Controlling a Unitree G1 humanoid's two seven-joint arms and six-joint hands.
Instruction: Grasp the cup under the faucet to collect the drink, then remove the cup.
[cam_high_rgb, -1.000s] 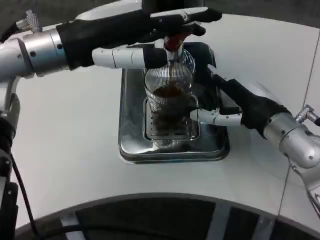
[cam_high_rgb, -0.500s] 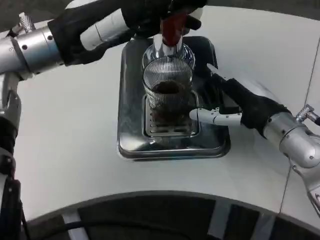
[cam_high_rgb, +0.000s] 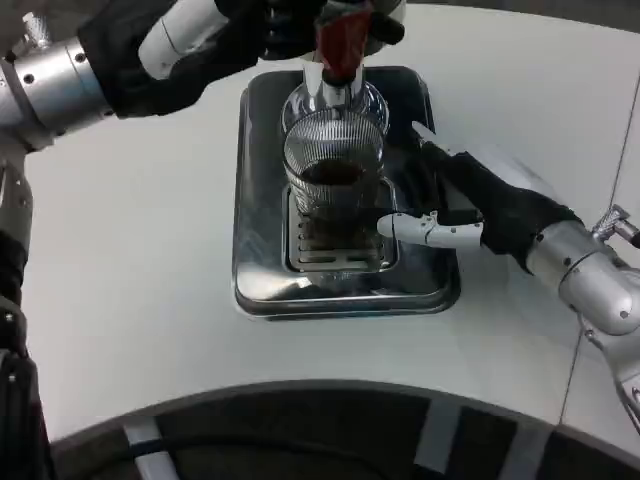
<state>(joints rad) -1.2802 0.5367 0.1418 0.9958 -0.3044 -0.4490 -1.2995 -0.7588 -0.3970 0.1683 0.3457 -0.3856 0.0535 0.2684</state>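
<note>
A ribbed clear glass cup (cam_high_rgb: 335, 180) holding dark drink stands on the slotted grate (cam_high_rgb: 330, 252) of a steel drip tray (cam_high_rgb: 262, 285). It sits right under the faucet spout with the red tap handle (cam_high_rgb: 338, 45). No stream is falling. My right hand (cam_high_rgb: 470, 205) comes in from the right and is open beside the cup, thumb and another finger to its right. My left hand (cam_high_rgb: 255, 25), at the top edge of the picture, holds the red handle; its fingertips are cut off by the frame.
The tray rests on a white round table (cam_high_rgb: 130, 300), whose dark front edge curves along the bottom. My left forearm (cam_high_rgb: 70, 80) crosses the upper left and my right forearm (cam_high_rgb: 590, 280) lies at the right.
The stream of drink seen a second ago has stopped. My left hand has moved up and back with the red handle. The right hand stays open beside the cup.
</note>
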